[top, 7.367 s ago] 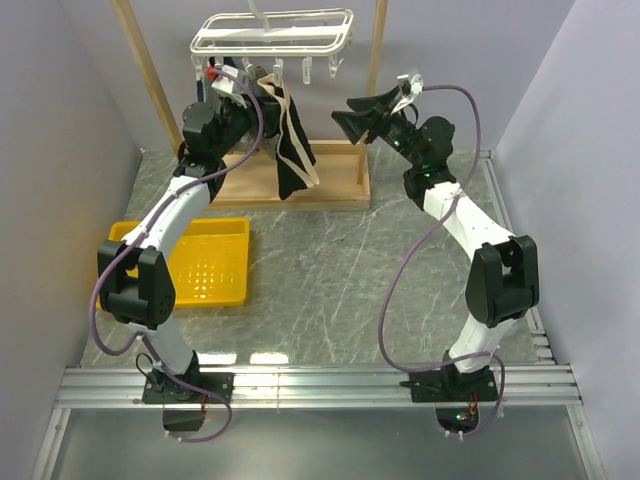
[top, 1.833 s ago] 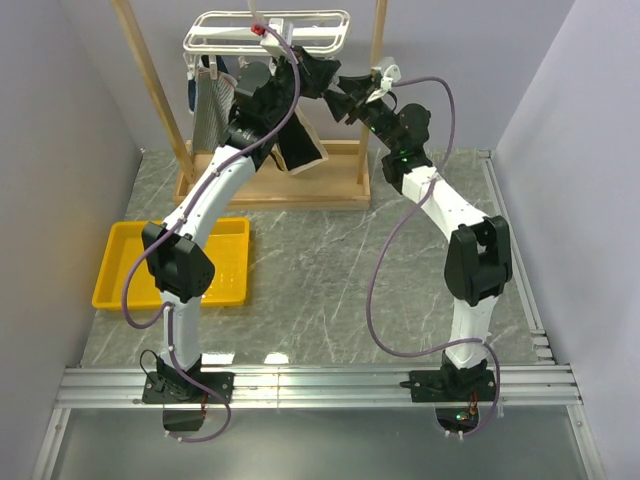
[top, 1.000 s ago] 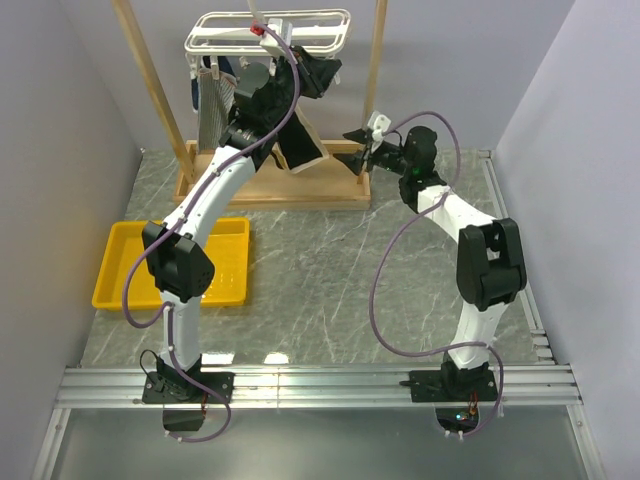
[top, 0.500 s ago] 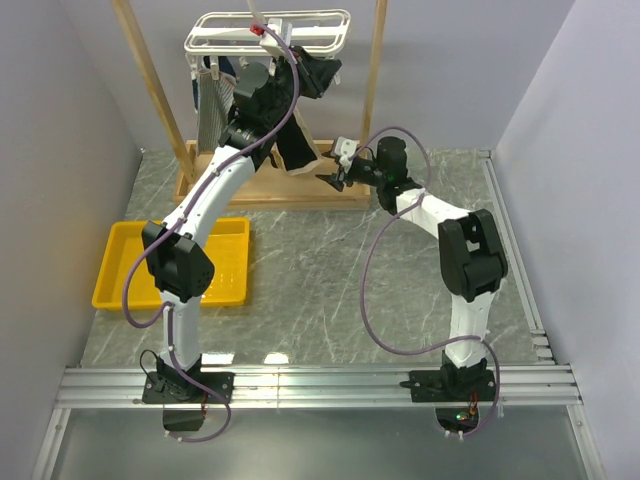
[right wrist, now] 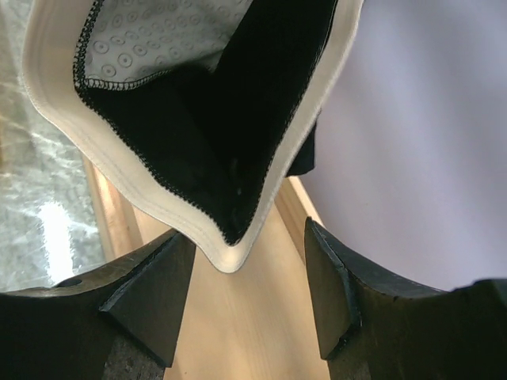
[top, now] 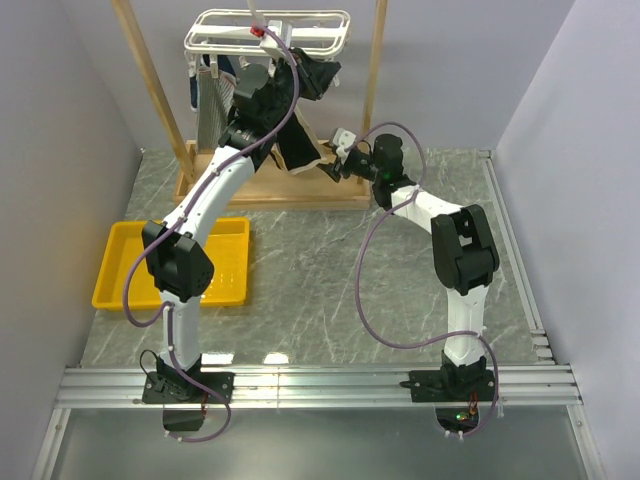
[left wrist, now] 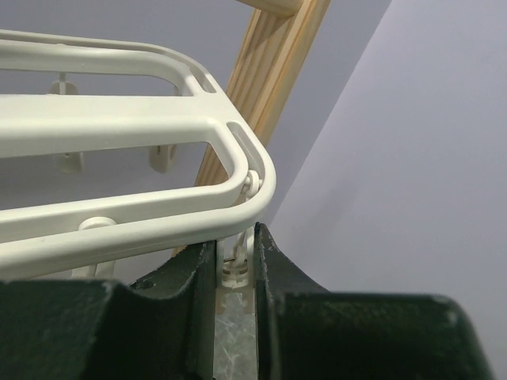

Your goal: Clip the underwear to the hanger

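A wooden frame stand point(top: 150, 90) rises at the far side of a grey marble-patterned table point(top: 330, 270), its flat base resting on the surface. A grey striped garment point(top: 208, 112) hangs between the two posts, close to the left one. A yellow tray point(top: 115, 265) sits by the table's left edge, in front of the stand. Aluminium rails point(top: 320, 385) line the near edge.

Left arm raised and pinching, right arm low with jaws spread.
The left arm point(top: 215, 190) stretches up and far from its near base, and the left gripper point(left wrist: 235, 255) is closed to a narrow slit on a white clip point(left wrist: 237, 275). The right arm point(top: 445, 215) folds at the elbow, with its forearm reaching left and far. The right gripper point(right wrist: 249, 261) gapes wide.
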Robot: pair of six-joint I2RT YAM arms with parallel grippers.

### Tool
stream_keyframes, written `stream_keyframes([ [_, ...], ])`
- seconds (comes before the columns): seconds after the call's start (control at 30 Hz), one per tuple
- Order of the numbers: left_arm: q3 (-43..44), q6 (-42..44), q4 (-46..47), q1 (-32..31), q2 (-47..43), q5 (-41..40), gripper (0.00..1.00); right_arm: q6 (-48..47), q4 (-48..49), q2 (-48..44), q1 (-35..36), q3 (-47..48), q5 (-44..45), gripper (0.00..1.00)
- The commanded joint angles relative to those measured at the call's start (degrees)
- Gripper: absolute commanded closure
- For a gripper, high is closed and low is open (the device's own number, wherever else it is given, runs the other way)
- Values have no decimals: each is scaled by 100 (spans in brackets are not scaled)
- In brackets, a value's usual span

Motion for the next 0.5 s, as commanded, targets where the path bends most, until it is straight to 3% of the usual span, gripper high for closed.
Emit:
stream_keyframes([
  [0.0,14,-64,313,18,-280,129,100,88,396,53,16,288,21,36],
  [0.2,-47,-56,313,18,-315,147,100,35,344,246,51,499,-59,39],
  [0.3,-56,-38,287,27,-324,165,100,44,326,264,69,543,-77,57],
  [0.33,-56,-38,278,35,-333,182,100,70,335,229,69,551,-68,76],
  [0.4,-109,-21,286,44,-350,208,100,237,466,176,51,525,-68,99],
  [0.47,-153,23,243,62,-385,270,100,429,606,36,-1,473,-59,100],
])
